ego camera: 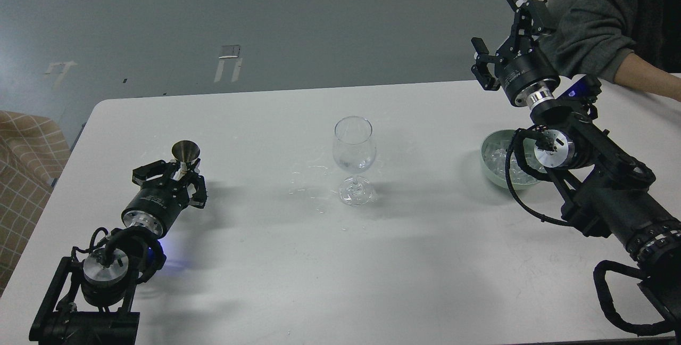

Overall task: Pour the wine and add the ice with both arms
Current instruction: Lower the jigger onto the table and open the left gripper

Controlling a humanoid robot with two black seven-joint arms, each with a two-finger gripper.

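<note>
A clear wine glass (354,158) stands mid-table with a little clear wine (353,165) in its bowl. Spilled drops glint on the table beside its foot. My left gripper (181,170) is low at the table's left, shut on a small metal measuring cup (185,152) held upright. A pale green bowl (491,170) of ice cubes (499,159) sits at the right, partly hidden by my right arm. My right gripper (505,31) is raised above the table's far right edge, open and empty.
A person's grey-sleeved arm (601,20) rests at the table's far right corner, just behind my right gripper. A checked cloth (26,153) lies off the table's left edge. The white table (319,270) ends near the bottom of the view.
</note>
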